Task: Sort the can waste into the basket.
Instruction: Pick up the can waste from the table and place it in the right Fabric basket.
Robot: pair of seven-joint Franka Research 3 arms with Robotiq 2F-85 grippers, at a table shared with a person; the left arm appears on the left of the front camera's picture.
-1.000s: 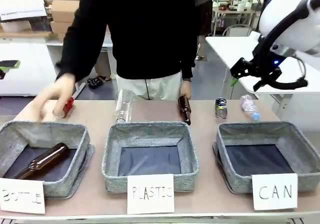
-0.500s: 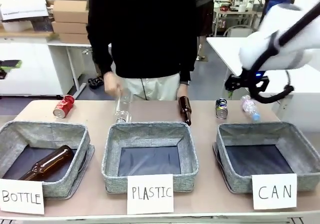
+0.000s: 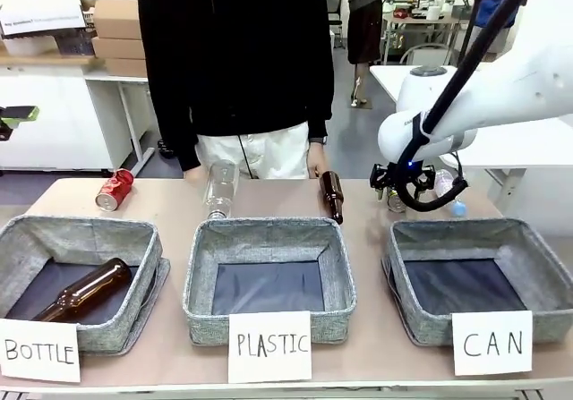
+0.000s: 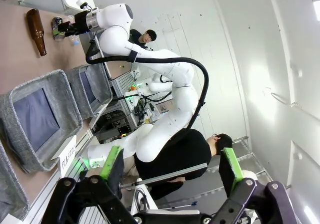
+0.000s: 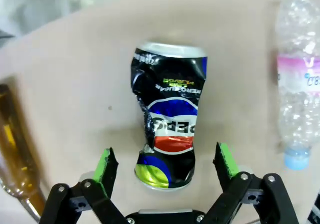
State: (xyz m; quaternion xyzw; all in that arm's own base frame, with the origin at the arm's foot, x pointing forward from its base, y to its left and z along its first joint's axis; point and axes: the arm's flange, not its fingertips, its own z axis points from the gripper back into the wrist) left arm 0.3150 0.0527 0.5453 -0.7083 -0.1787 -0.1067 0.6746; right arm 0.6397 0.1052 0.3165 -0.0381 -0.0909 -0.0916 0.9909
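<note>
Gripper on the right arm [image 5: 165, 163] is spread wide, low over the table [image 5: 75, 83], with its green pads [image 5: 106, 165] on either side of the dented black Pepsi can [image 5: 167, 129] and clear of it. The can lies on its side at the table's far edge, between a brown glass bottle [image 5: 17, 149] and a crushed clear plastic bottle [image 5: 297, 93]. The CAN basket [image 3: 537, 239] sits just on the near side of it. The red can [image 3: 114, 190] lies far left, behind the BOTTLE basket [image 3: 18, 239]. The left gripper [image 4: 171, 164] is open, up in the air.
</note>
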